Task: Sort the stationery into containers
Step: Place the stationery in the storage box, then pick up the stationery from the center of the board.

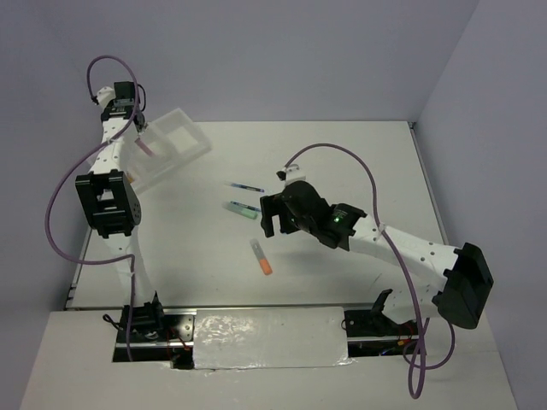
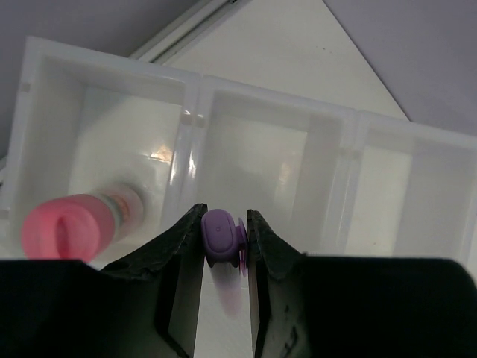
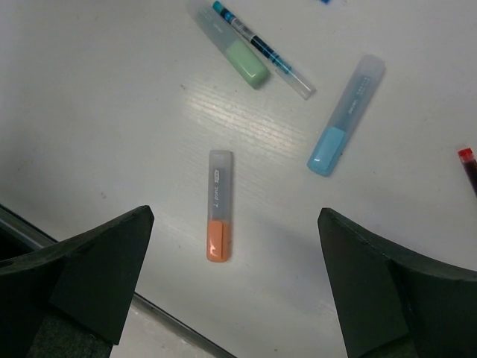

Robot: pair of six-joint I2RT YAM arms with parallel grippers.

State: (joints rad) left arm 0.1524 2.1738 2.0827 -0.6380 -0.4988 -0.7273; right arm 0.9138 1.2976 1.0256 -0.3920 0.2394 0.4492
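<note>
The translucent white three-compartment tray (image 1: pixel 186 128) lies at the far left. My left gripper (image 1: pixel 139 135) hovers over its near edge, opening around a lilac marker (image 2: pixel 220 234) that hangs cap-down between the fingers. In the left wrist view the marker is above the middle compartment of the tray (image 2: pixel 350 149), and a stubby pink cylinder (image 2: pixel 63 227) lies in the left one. My right gripper (image 3: pixel 235 220) stands wide open above the orange marker (image 3: pixel 218 205). A green-capped marker (image 3: pixel 232 49), a dark-blue pen (image 3: pixel 262 48), a blue marker (image 3: pixel 346 116) and a red pen tip (image 3: pixel 469 165) lie beyond.
In the top view the orange marker (image 1: pixel 261 256), green-capped marker (image 1: pixel 244 209) and dark-blue pen (image 1: pixel 246 186) lie mid-table, left of the right gripper (image 1: pixel 275 215). The table's near edge runs just below the orange marker.
</note>
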